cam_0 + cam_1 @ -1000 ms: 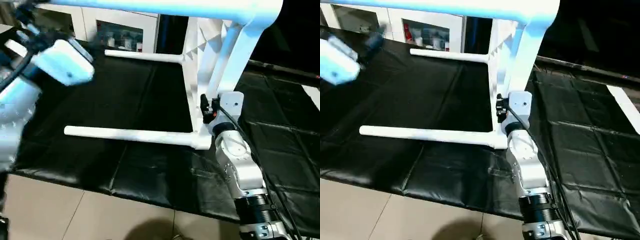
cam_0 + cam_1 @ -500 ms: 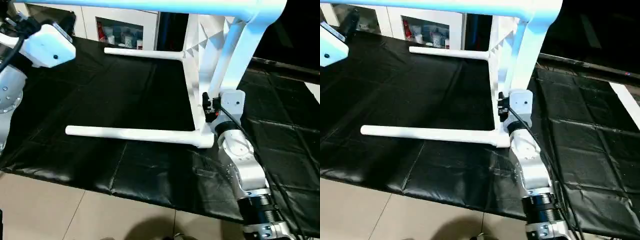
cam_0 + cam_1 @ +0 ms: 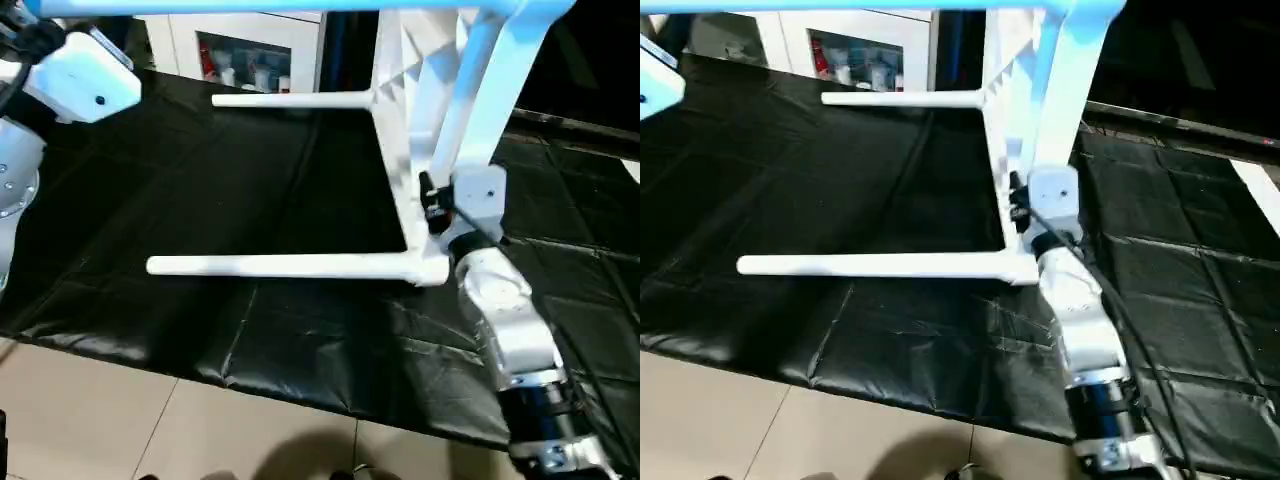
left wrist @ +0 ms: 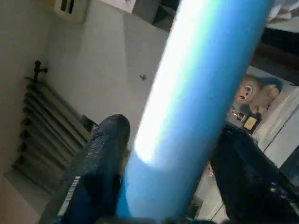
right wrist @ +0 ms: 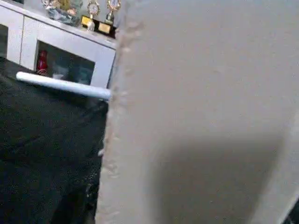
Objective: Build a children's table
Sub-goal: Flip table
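Left hand (image 4: 170, 130) first: it is spread, one black finger on each side of the raised leg (image 4: 205, 70), close against it but not visibly clamped. In the head view that leg runs along the very top of the frame, well above the tabletop (image 3: 250, 180) and its black cover. Your right hand (image 3: 432, 200) sits right of centre, against the lower corner of the table top (image 3: 400, 150); it grips the plastic there.

You have the children's table lying on its side. Its top stands on edge in the upper middle of the frame. The near leg (image 3: 280, 266) lies flat across the middle, pointing left. The far leg (image 3: 290, 99) lies flat higher up, in front of the white cabinet (image 3: 240, 55). The side edge of the top slants down from the upper right to your right hand.

Watch the balance. With the top on edge, the whole frame can probably roll or topple if the left hand closes off-centre and shoves the raised leg sideways. A long leg makes a strong lever, so a sideways pull at its far end could work it loose in its corner socket. If the right hand lets go, the lower corner may slide on the slick cover. The near leg lies close to the tabletop's front edge, with the floor (image 3: 100, 400) below, so a slip toward the bottom of the frame could carry the table off.
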Robot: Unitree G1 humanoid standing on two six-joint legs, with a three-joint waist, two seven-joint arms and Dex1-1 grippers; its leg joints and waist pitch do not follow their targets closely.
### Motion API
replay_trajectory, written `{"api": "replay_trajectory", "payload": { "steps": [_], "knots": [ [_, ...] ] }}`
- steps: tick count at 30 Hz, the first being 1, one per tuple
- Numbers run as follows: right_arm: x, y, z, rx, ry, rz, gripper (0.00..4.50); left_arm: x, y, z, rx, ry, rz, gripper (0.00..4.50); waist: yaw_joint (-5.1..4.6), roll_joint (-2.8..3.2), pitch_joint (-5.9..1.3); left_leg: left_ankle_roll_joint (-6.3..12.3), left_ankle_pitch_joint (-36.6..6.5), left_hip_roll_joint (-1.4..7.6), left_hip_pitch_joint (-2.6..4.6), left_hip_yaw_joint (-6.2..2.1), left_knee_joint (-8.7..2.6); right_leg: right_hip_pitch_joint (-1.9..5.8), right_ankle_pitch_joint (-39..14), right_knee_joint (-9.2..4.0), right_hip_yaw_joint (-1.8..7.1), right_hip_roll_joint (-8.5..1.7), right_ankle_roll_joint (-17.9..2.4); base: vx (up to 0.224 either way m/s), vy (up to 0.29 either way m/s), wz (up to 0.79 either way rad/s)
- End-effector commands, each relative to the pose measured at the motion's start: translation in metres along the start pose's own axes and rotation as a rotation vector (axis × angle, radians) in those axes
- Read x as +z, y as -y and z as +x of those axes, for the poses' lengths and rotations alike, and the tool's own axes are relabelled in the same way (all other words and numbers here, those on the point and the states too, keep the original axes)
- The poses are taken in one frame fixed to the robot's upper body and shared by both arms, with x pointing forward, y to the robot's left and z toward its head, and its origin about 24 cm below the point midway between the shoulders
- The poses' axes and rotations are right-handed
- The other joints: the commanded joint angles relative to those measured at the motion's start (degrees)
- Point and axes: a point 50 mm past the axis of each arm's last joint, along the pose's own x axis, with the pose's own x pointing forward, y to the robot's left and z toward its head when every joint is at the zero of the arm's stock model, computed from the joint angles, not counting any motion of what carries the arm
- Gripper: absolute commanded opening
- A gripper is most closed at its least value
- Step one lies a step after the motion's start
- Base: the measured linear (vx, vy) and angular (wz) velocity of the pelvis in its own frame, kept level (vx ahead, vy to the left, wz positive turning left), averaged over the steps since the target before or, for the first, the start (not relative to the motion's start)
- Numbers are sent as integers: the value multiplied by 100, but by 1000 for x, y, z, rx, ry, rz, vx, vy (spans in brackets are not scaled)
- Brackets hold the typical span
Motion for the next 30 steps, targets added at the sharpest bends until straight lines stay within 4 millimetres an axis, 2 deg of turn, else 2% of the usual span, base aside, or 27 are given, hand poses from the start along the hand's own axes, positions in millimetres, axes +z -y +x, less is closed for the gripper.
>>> {"api": "replay_trajectory", "payload": {
  "steps": [1,2,4,5,6,7,8,9,10,11,12,13,14,16,17,18,20,22,24,26,27,30],
  "knots": [
    [43,2,6,60,202,-198,193,2,11,-3,-52,-1,-32,275,25,18,-438,-168,-43,143,-39,9,-386,444,-251,-292,255,-388,-707,0,0,0],
    [47,5,8,60,216,-212,193,2,13,-5,-57,-4,-42,263,27,26,-445,-158,22,143,-45,10,-378,451,-141,-277,255,-388,-718,0,0,0],
    [63,20,14,53,254,-235,193,-1,15,-9,-33,-41,-113,240,38,-1,-454,-107,104,131,-46,26,-362,456,-9,-269,251,-374,-760,0,0,0],
    [68,24,16,45,263,-228,193,-3,15,-11,-20,-56,-137,240,38,-1,-454,-107,104,131,-46,26,-362,456,-9,-269,251,-374,-760,0,0,0],
    [70,27,17,41,268,-222,193,-4,15,-12,-12,-65,-151,231,33,-22,-453,-69,132,121,-65,26,-360,474,12,-263,248,-365,-768,0,0,0],
    [74,30,19,41,279,-212,193,-7,15,-14,-5,-80,-168,220,46,-49,-450,-31,107,123,-59,39,-351,461,-63,-281,254,-375,-740,0,0,0],
    [74,30,19,41,279,-212,193,-7,15,-14,-5,-80,-168,220,50,-31,-451,-6,128,125,-63,33,-353,463,-111,-278,249,-380,-738,0,0,0],
    [88,37,24,69,309,-181,193,-14,14,-21,7,-127,-207,209,37,-55,-451,20,126,131,-73,33,-350,464,-127,-273,244,-379,-742,0,0,0],
    [88,37,24,69,309,-181,193,-14,14,-21,7,-127,-207,208,41,-56,-456,23,132,134,-74,28,-350,473,-145,-269,244,-386,-737,0,0,0],
    [93,38,26,100,315,-156,193,-18,14,-25,9,-153,-226,206,47,-52,-448,50,87,138,-52,39,-349,441,-206,-280,242,-383,-747,0,0,0],
    [107,39,28,179,345,-164,193,-26,16,-35,-1,-211,-258,202,27,-63,-453,55,73,145,-80,25,-353,470,-236,-270,237,-390,-772,0,0,0],
    [107,39,28,179,345,-164,193,-26,16,-35,-1,-211,-258,198,27,-63,-453,55,73,145,-80,25,-353,470,-236,-270,237,-390,-772,0,0,0],
    [117,40,30,253,356,-196,193,-32,18,-43,-12,-258,-298,197,26,-78,-447,106,72,142,-75,30,-345,460,-276,-270,233,-384,-786,0,0,0],
    [120,41,31,280,350,-209,193,-33,20,-45,-15,-273,-316,194,42,-72,-438,176,38,139,-48,54,-340,422,-325,-297,235,-371,-812,0,0,0],
    [123,42,32,321,331,-239,193,-35,22,-48,-26,-293,-346,188,55,-95,-430,191,-10,143,-56,53,-348,429,-434,-303,234,-385,-825,0,0,0],
    [124,42,32,332,324,-251,193,-36,23,-49,-30,-299,-356,188,69,-82,-429,183,-42,154,-40,52,-354,418,-498,-311,232,-391,-828,0,0,0],
    [128,44,33,345,317,-251,193,-37,26,-51,-43,-312,-380,182,88,-71,-412,187,-220,165,5,69,-356,358,-722,-350,229,-377,-815,0,0,0],
    [130,44,33,353,315,-242,193,-37,27,-51,-52,-316,-392,177,133,-59,-417,141,-320,180,36,74,-368,334,-798,-357,235,-379,-786,0,0,0],
    [133,45,33,380,304,-220,193,-37,31,-53,-66,-326,-419,173,151,-79,-426,42,-466,183,22,56,-384,345,-984,-368,221,-376,-701,0,0,0],
    [133,44,34,390,299,-206,193,-37,32,-53,-69,-330,-427,172,165,-60,-425,-13,-598,184,32,52,-385,327,-1144,-386,223,-385,-636,0,0,0],
    [132,44,34,400,290,-192,249,-37,33,-53,-73,-336,-440,171,169,-55,-429,-42,-632,185,25,48,-388,330,-1179,-391,226,-388,-607,0,0,0],
    [128,42,33,407,274,-175,269,-36,36,-53,-83,-340,-463,169,173,-86,-434,-35,-704,182,16,39,-385,338,-1267,-396,224,-387,-571,0,0,0]
  ]
}}
